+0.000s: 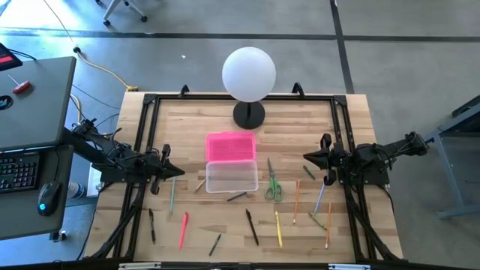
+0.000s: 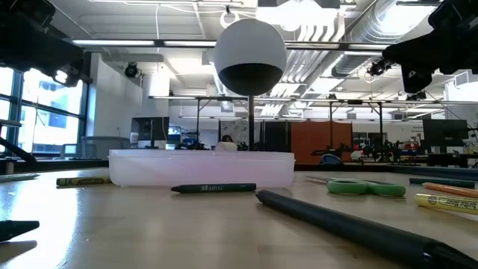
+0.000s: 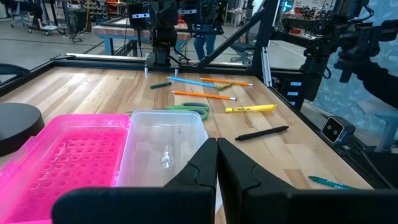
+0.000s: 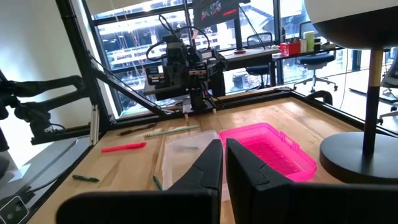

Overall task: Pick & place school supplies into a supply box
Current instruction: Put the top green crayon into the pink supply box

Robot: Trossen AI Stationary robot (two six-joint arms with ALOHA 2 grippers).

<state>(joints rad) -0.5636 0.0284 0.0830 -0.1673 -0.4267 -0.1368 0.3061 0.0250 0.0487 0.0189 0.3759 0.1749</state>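
pens [image 1: 251, 226] look light, stiff and prone to roll, so pinch mid-shaft; left gripper [image 3: 217, 163] and right gripper [image 4: 224, 163] both sit closed, empty.

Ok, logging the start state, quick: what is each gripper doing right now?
Left gripper: shut, holding nothing, raised at the table's left side.
Right gripper: shut, holding nothing, raised at the table's right side.

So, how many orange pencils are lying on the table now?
2. One orange pencil lies just right of the green scissors; the second orange pencil lies farther right, nearer the table's right edge. Others could be hidden from view.
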